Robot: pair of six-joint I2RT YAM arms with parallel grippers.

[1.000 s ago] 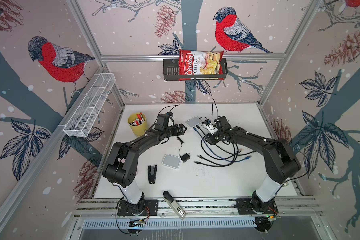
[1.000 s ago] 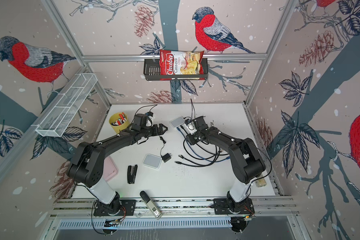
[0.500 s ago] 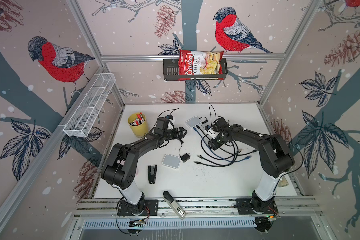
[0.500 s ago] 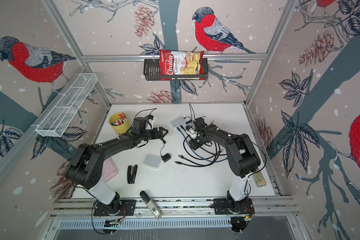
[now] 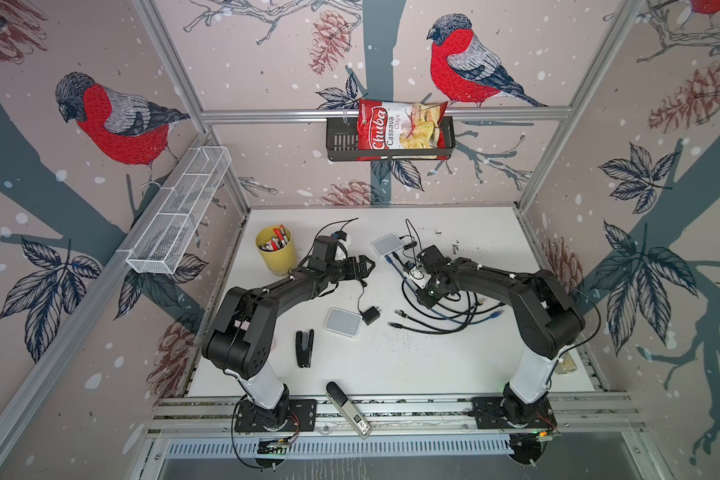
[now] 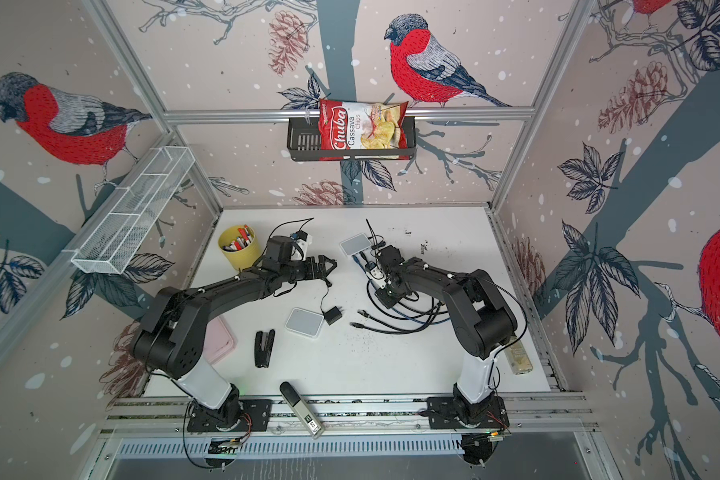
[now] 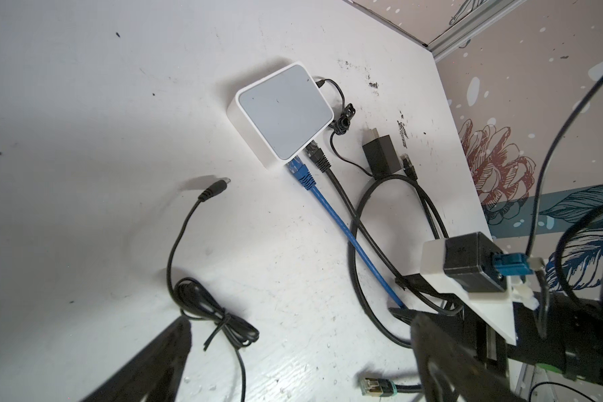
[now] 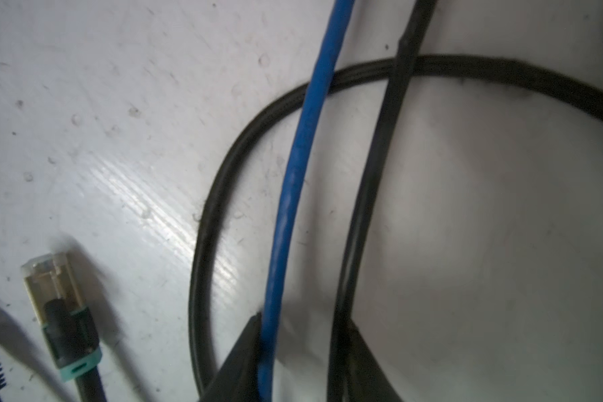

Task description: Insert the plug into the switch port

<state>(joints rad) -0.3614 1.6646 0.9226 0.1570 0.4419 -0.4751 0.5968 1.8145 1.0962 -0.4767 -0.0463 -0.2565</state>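
The right gripper (image 8: 303, 322) is standing low over the cable bundle (image 5: 445, 316). Its jaws are standing narrow, with the blue cable (image 8: 303, 156) and a thin black cable (image 8: 376, 156) both running between them. Whether they are really pinching, I cannot tell.

I am judging that the step in hand is taking hold of the blue line to press its blue plug (image 7: 302, 172) home. That plug is sitting at the port side of the white switch (image 7: 282, 111), just beside a black plug (image 7: 319, 158). How deep it is seated, the pictures are not showing.

To do this well, the grip should be holding the blue cable alone, with the black one left out. It should also be sitting nearer to the plug, because a push from far back is only bending the cable. The push should be going straight along the port, and the light switch may be sliding away if nothing is bracing it.

A free gold plug (image 8: 54, 289) with a teal boot is lying near on the table, untouched. The left gripper (image 5: 368, 266) is hovering with its jaws spread wide and holding nothing, near the switch and above a loose barrel plug (image 7: 216, 188).

The white table (image 5: 454, 365) is looking scuffed and speckled. It is also carrying a second switch (image 5: 343, 322), a black stapler (image 5: 304, 348) and, farther back on the left, a yellow cup (image 5: 276, 251) of pens.

Beyond it the walls (image 5: 267, 62) are showing painted red birds. A white wire basket (image 5: 179, 212) is hanging on the left one, and on the back one a black basket (image 5: 337, 141) is holding a chips bag (image 5: 400, 126)
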